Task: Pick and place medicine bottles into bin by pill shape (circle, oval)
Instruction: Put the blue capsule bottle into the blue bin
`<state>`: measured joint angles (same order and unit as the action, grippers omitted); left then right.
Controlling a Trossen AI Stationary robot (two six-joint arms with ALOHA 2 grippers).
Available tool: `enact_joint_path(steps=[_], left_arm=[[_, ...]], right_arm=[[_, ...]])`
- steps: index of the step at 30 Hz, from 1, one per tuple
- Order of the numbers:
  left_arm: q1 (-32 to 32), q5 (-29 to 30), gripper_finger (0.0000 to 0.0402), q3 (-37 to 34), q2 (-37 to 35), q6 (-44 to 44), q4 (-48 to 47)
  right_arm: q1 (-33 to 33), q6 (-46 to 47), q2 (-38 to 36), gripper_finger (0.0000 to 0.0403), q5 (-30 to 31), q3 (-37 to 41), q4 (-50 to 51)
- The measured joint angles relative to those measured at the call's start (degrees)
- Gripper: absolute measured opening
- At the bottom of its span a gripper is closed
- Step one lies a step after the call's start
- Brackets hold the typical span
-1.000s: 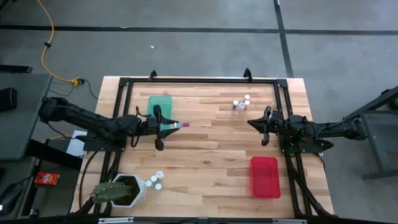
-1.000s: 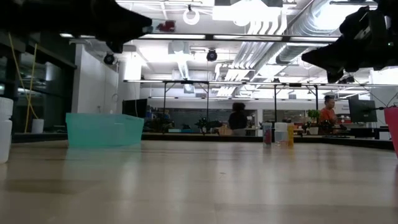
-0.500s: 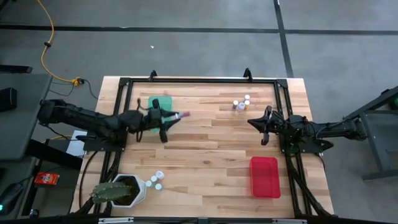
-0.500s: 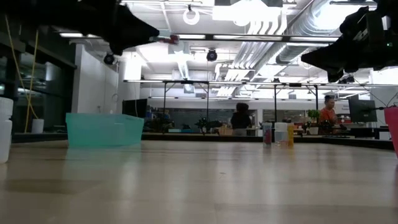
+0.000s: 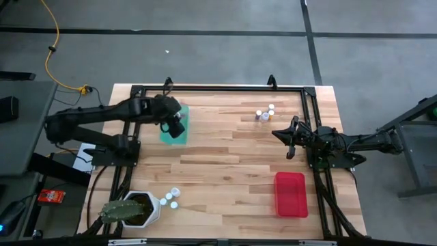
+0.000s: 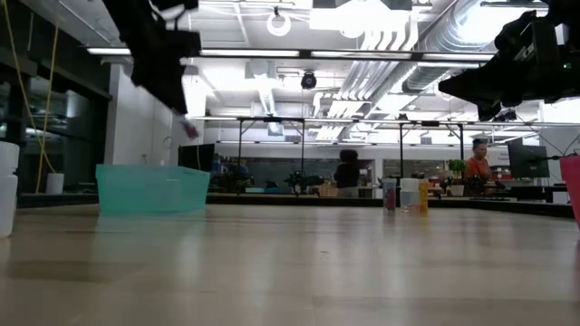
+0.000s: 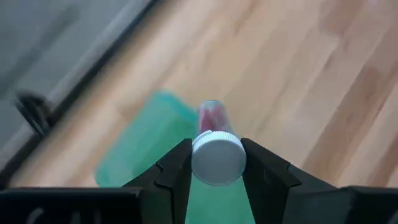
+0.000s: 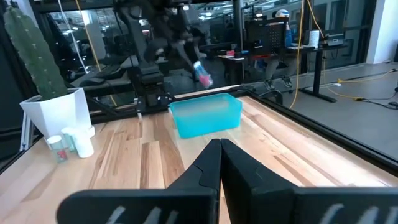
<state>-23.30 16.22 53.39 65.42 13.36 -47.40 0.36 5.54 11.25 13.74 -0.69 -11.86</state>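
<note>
My left gripper (image 5: 177,127) is above the green bin (image 5: 175,134) at the table's far left, shut on a small medicine bottle (image 7: 213,127) with a white cap and red pills in its pale body. In the low view the gripper (image 6: 184,119) points down, with the bottle (image 6: 190,130) above the bin (image 6: 151,188). My right gripper (image 5: 289,141) hangs above the table's right side, shut and empty; its fingers meet in the right wrist view (image 8: 219,147). My left gripper pinches the bottle by its white cap (image 7: 217,159) between the two fingers, one on each side. The fingers slant down from above. The bottle's body sticks out past the fingertips toward the bin, lifted clear of it and of the table.
Four bottles (image 5: 265,113) stand at the far right. Four more (image 5: 171,198) stand beside the white cactus pot (image 5: 136,208) at the near left. A red bin (image 5: 290,193) sits at the near right. The middle of the table is bare wood.
My left gripper has gone toward the table's far left with the bottle, from beside the green bin to above it. It has turned and tipped from level to pointing down. The bottle stays in its hold and now points down at the bin.
</note>
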Motion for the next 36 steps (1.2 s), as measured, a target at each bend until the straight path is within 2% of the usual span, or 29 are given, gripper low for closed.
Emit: enact_joint_path(steps=[3, 14, 18, 22, 27, 36], left_arm=[[-3.78, -4.98, 0.0113, 0.0, 3.62, -1.54, -2.48], [-13.97, -5.1, 0.0113, 0.02, 15.99, -8.08, -2.47], [-16.42, -6.89, 0.0113, 0.32, 19.47, -10.88, -2.11], [-17.58, -10.4, 0.0113, 1.35, 20.96, -14.07, -1.99], [-17.63, -11.05, 0.0115, 1.6, 21.18, -16.53, -1.95], [-17.61, -11.05, 0.0162, 1.6, 21.18, -17.02, -1.95]], right_arm=[[0.0, 0.24, 0.0, 0.0, 0.01, 0.0, 0.02], [0.0, 0.46, 0.0, 0.0, 0.02, 0.0, 0.22], [0.0, 0.46, 0.0, 0.0, 0.02, 0.0, 0.31], [0.01, 0.46, 0.0, 0.0, 0.02, 0.0, 0.45], [0.0, 0.46, -0.01, 0.0, 0.04, 0.0, 0.44], [0.01, 0.46, 0.0, 0.0, 0.04, 0.0, 0.44]])
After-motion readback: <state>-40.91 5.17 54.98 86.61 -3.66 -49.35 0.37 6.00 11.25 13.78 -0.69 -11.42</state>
